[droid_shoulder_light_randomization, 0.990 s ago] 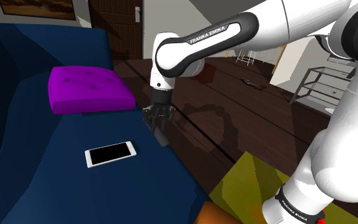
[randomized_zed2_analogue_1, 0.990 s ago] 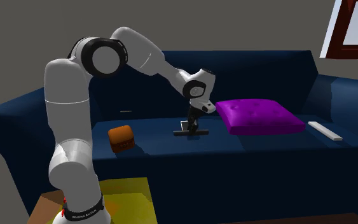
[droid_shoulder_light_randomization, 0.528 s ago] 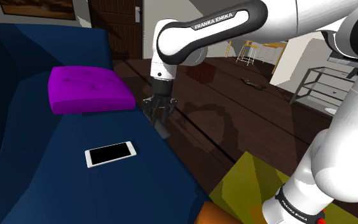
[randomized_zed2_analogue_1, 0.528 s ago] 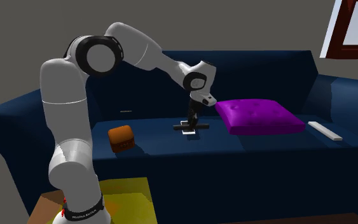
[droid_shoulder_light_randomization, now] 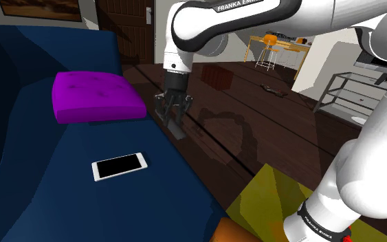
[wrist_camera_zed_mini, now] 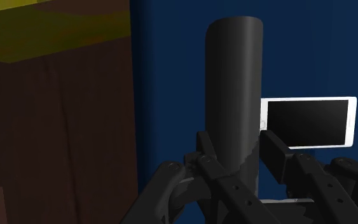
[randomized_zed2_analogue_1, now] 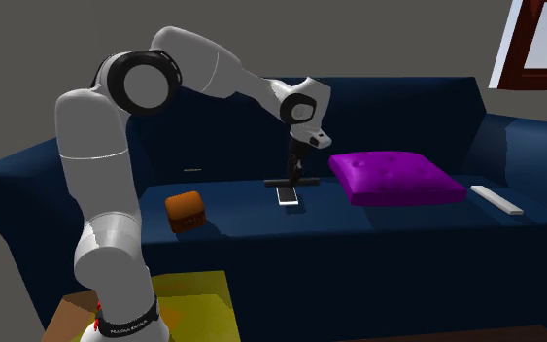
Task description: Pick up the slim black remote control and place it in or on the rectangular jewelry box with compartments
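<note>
In the second exterior view, the white arm rises in the left half of the frame from a yellow-topped stand at the lower left. Right of its base, a small orange-brown rectangular jewelry box sits on the seat of a long dark blue sofa, well apart from the gripper. At the frame's middle, the all-black two-finger gripper points down with its fingers closed narrowly on the slim black remote control, which lies level across them in the air above the seat. Just below it, a flat white-rimmed phone with a black screen lies on the sofa. Further right is a square purple tufted cushion, then a thin white bar at the frame's right.

In the shoulder view, the cushion is at upper left, the phone at lower left, and the gripper holds the remote at centre.

In the wrist view, both fingers clasp the remote, with the phone beyond it.
</note>
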Available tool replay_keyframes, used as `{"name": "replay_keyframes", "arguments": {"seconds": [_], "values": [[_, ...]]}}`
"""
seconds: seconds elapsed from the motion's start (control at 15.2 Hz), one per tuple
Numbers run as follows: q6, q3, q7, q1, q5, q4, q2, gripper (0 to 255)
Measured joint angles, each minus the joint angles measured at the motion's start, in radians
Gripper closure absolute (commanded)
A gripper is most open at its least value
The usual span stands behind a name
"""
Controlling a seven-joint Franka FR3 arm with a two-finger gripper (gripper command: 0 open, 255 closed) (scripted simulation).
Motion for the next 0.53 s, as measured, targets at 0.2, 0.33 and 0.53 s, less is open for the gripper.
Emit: {"name": "replay_keyframes", "arguments": {"seconds": [0.2, 0.33, 0.53], "values": [[-0.038, -0.002, 0.004, -0.003, -0.002, 0.036, -0.002, 255], [-0.063, -0.001, 0.013, -0.001, -0.003, 0.06, -0.005, 255], [-0.099, -0.003, 0.017, -0.004, -0.003, 0.087, -0.013, 255]]}}
